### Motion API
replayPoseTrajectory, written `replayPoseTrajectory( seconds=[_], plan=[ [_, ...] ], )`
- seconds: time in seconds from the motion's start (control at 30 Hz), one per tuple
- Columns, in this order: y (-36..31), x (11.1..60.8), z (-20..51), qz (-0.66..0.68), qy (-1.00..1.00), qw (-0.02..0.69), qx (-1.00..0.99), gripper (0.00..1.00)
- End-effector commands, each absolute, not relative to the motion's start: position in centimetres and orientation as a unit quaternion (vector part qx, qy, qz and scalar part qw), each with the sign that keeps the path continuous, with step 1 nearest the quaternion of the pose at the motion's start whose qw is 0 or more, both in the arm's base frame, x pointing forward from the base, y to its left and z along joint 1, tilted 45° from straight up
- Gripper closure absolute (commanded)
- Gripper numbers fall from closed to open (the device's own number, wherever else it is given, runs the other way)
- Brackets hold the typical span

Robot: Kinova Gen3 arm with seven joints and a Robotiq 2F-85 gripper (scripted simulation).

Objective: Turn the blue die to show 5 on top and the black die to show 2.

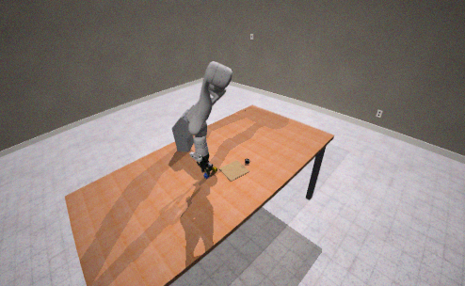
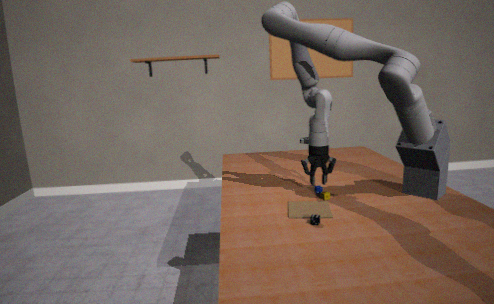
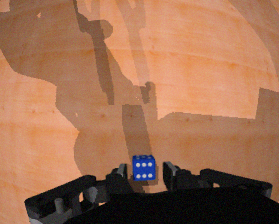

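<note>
Jaws about half open, closed on nothing. Poised straight over the blue die [image 3: 143, 168], fingertips just above it and to either side. From the wrist view the die sits in the gap between the two fingertips, with a sliver of bench showing on one flank; from the exterior view it rests on the bench [image 2: 377, 260] just under the tips. Cannot tell whether either finger touches it. Face turned to the wrist camera seems to carry six pips, though small and soft.

Arm [image 2: 347, 45] rooted on a grey pedestal [image 2: 439, 150] at one long edge of the bench, rising steeply, folding over at a high elbow and dropping through the wrist so that the last links hang nearly vertical — jaws pointing straight down.

Blue die on bare wood, off the mat [image 2: 309, 209], near the mat's edge that faces one short end of the bench. Yellow die [image 2: 326, 195] just beside it, also on bare wood and off the mat. Mat lying flat around the middle of the bench, about midway between the two long edges and well away from every corner. Black die [image 2: 315, 219] on the far side of the mat from the other two, toward the opposite short end — right at the mat's border, too small to tell whether on it or just off it. No die on top of another.
</note>
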State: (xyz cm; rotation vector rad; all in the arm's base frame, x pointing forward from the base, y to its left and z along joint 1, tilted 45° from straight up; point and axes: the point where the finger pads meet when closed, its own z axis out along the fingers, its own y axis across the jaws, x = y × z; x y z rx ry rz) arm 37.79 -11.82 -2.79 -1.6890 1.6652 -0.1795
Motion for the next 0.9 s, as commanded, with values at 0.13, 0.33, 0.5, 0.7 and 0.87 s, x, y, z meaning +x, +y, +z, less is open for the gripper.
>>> replayPoseTrajectory(
  seconds=[0.13, 0.33, 0.5, 0.7, 0.87],
  plan=[
    [-11.5, 38.1, -3.3, -0.070, 0.650, 0.373, -0.658, 0.59],
    [-11.1, 38.8, -4.1, -0.070, 0.650, 0.373, -0.658, 0.59],
    [-10.8, 39.2, -4.7, -0.070, 0.650, 0.373, -0.658, 0.59],
    [-10.7, 39.4, -4.9, -0.070, 0.650, 0.373, -0.658, 0.59],
    [-10.7, 39.4, -4.9, -0.070, 0.650, 0.373, -0.658, 0.59]
  ],
)
